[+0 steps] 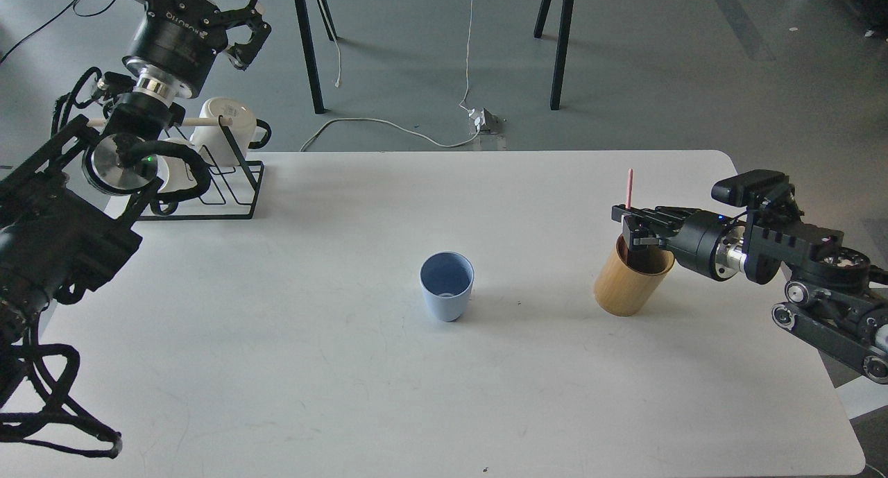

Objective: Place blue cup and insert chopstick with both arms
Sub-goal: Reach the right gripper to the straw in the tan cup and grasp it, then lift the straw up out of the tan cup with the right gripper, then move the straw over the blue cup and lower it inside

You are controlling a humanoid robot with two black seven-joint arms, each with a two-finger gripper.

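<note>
1. Head view, right of the frame: your right gripper (630, 223) has its jaws closed on the chopstick (629, 189), a thin pink stick standing upright with most of its length still down inside the wooden cup (630, 278); I judge it is being lifted straight out.
2. Upper left of the frame: your left gripper (243, 30) is raised with its jaws spread and nothing between them, well apart from the task's things.
3. Centre of the frame: the blue cup (447, 284) stands upright on the surface (291, 339), mouth up, apart from both grippers; it is matte, pale and tapered.
4. The wooden cup is a tan cylinder, upright.
5. Behind the left arm, a black wire rack (236, 180) carries white mugs (225, 117).
</note>
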